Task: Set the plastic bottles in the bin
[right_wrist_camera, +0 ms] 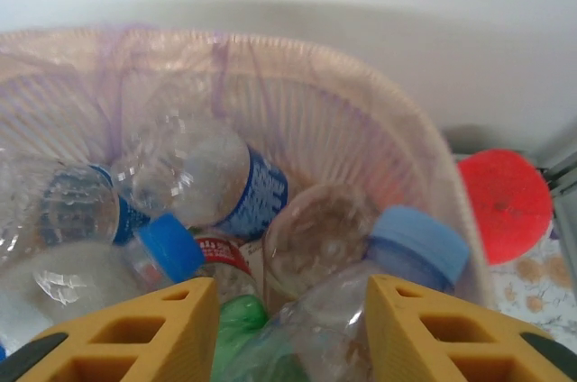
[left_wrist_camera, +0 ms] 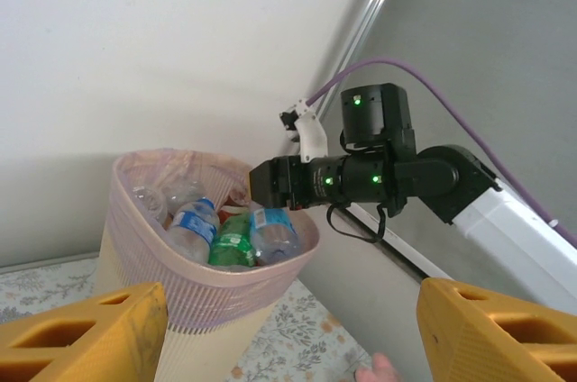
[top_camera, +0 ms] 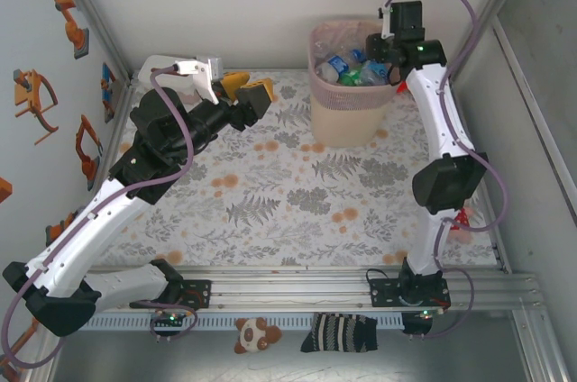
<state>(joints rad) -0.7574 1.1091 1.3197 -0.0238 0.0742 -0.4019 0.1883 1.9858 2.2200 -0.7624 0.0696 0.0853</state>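
the plastic bottles [right_wrist_camera: 194, 175] carry labels [right_wrist_camera: 261, 193] too blurred to read.

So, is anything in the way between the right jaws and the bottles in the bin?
Nothing visible is in the way. The right jaws stand open directly over the mouth of the bin, and the plastic bottles lie piled just beneath them, with no other object between.

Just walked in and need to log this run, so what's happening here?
The right gripper hangs over the bin, which is piled with plastic bottles. Its jaws stand apart and empty above the pile. The left gripper hovers above the table, open and empty, facing the bin.
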